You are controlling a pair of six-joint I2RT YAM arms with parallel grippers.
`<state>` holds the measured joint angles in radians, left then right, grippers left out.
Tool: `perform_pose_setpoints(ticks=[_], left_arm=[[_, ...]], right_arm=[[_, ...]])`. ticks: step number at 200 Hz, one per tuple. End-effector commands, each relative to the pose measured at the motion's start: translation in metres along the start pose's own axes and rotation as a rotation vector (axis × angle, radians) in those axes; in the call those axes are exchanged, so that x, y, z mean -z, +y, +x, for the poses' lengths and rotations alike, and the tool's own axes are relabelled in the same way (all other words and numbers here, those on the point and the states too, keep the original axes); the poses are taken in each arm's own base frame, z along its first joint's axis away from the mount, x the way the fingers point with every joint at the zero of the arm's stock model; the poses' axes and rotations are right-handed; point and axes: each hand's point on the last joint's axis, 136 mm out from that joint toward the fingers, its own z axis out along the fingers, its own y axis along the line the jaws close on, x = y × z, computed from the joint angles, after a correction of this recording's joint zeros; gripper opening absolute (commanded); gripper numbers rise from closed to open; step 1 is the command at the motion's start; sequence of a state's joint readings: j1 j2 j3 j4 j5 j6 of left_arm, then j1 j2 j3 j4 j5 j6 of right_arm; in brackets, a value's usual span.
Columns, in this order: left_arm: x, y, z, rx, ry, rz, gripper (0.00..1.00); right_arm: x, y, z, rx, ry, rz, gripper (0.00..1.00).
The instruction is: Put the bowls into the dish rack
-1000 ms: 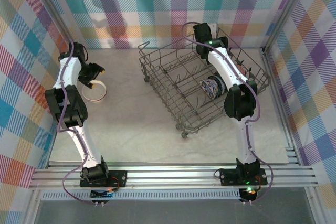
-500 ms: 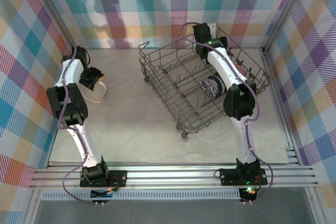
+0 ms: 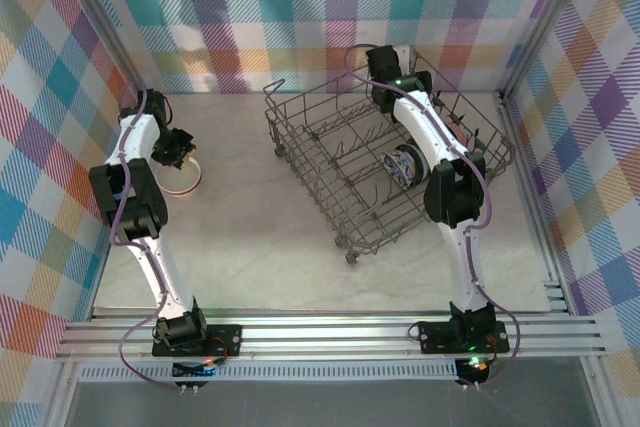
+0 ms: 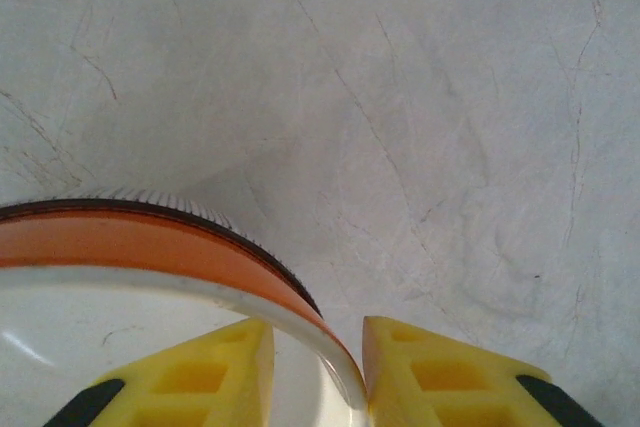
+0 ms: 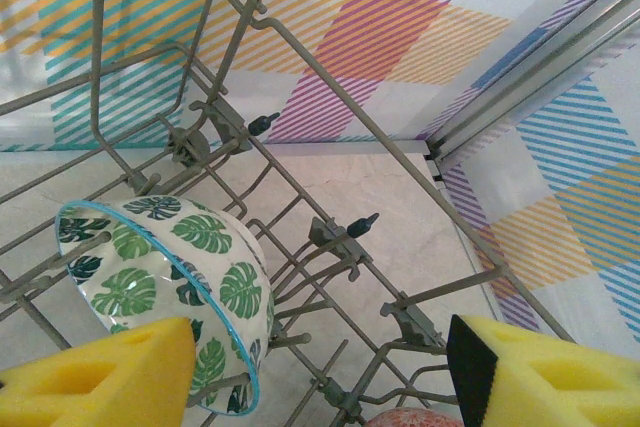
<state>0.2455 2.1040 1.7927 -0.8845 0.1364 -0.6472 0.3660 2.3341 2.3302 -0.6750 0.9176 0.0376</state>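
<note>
Two arms are bolted at the near edge of the bench (image 4: pixel 430 97). To the left, the left end effector (image 4: pixel 318 349) straddles the rim of an orange bowl (image 4: pixel 150 242) that sits upright on the bench. One yellow finger (image 4: pixel 200 372) is inside the white interior and the other is outside the wall. The fingers stand close about the rim, but whether they actually pinch it I cannot tell. To the right stands the dish rack (image 3: pixel 322 169), set at an angle to the bench. A dark-patterned bowl (image 3: pixel 400 164) stands on edge among the tines near its middle, just beside the right arm. At the rack's far corner, the right end effector (image 5: pixel 325 367) hangs with its fingers well apart and nothing between them. A leaf-patterned bowl (image 5: pixel 175 277) with a blue rim stands on edge in the tines, just beside the left-hand finger. A reddish speckled edge (image 5: pixel 412 417) shows low between the fingers, too little of it to name.
</note>
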Motion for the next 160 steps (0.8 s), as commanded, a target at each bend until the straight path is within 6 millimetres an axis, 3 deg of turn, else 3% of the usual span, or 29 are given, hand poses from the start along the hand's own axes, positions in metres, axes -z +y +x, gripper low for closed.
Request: perform_pose_setpoints(ticks=[1,103,160], left_arm=[[-0.002,0.006,0.004,0.015,0.018,-0.010,0.24],[0.020,-0.009,0.014,-0.020,0.007,0.048,0.14],[0.027,-0.026,0.031,-0.063,0.023,0.082,0.12]], right_arm=[[0.001,0.000,-0.006,-0.009,-0.012,-0.003,0.69],[0.006,-0.005,-0.007,-0.010,-0.008,-0.008,0.69],[0.010,-0.006,-0.005,-0.016,-0.005,-0.023,0.69]])
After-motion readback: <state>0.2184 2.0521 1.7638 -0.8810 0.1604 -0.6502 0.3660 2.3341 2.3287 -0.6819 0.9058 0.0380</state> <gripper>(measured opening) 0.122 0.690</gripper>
